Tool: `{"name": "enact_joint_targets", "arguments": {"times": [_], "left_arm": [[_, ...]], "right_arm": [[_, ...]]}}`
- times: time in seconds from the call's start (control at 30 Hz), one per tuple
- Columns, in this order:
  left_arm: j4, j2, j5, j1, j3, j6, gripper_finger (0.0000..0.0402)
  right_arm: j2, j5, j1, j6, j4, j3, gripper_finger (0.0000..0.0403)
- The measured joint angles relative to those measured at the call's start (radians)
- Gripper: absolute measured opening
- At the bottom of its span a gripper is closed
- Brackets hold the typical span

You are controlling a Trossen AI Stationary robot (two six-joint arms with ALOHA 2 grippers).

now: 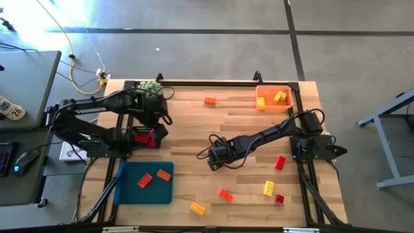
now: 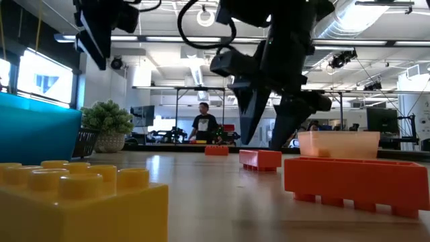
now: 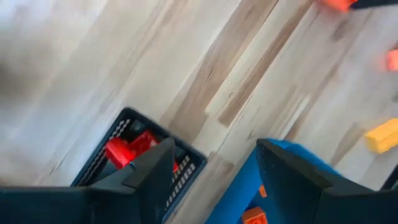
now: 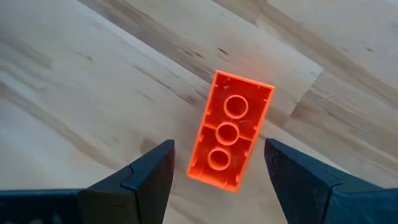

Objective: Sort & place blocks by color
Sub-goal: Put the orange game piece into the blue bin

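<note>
My right gripper (image 4: 219,171) is open and points down over an orange-red brick (image 4: 231,140) that lies on the table with its hollow underside up. The fingers stand on either side of it without touching. In the high view this gripper (image 1: 214,157) is at mid-table and hides the brick. My left gripper (image 3: 214,168) is open and hovers over a black basket (image 3: 134,149) holding red bricks, beside the blue tray (image 1: 129,188). The tray carries two orange bricks (image 1: 154,178). Loose red, orange and yellow bricks (image 1: 268,188) lie on the table's near right part.
An orange bin (image 1: 266,90) with yellow bricks stands at the far right. One orange brick (image 1: 210,101) lies near the far edge, and a yellow one (image 1: 197,208) near the front edge. The green plant ball (image 1: 150,86) sits at the far left corner. A person (image 2: 203,124) stands in the room behind.
</note>
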Motion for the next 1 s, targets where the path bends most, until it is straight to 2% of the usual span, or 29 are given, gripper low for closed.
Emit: {"name": "enact_joint_targets", "arguments": {"times": [0.2,0.33,0.47,0.57,0.6,0.77,0.9,1.0], "left_arm": [[0.011,-0.013,0.0,0.0,0.022,-0.003,0.0211],[0.01,-0.013,0.0,0.0,0.022,-0.003,0.0211],[0.01,-0.013,0.015,0.0,0.022,-0.003,0.0211],[0.011,-0.013,0.06,0.0,0.022,-0.002,0.0211],[0.013,-0.013,0.076,0.001,0.022,-0.003,0.0211],[0.089,-0.013,0.175,0.001,0.021,0.0,0.0211],[0.178,-0.012,0.233,0.0,0.021,0.039,0.0211],[0.238,-0.012,0.239,0.0,0.021,0.06,0.0211]], "right_arm": [[0.036,-0.004,0.0,0.005,0.0,0.0,0.0235],[0.063,-0.023,0.0,-0.006,0.002,0.002,0.0215],[0.065,-0.027,0.001,-0.025,-0.007,0.002,0.0164],[0.058,-0.038,0.002,-0.062,0.004,0.003,0.0109],[0.057,-0.044,0.002,-0.078,0.002,0.005,0.0103],[0.053,-0.096,0.006,-0.18,0.015,0.037,0.0103],[0.038,-0.086,-0.002,-0.27,0.013,0.077,0.0103],[0.02,-0.069,-0.016,-0.328,0.011,0.113,0.0103]]}}
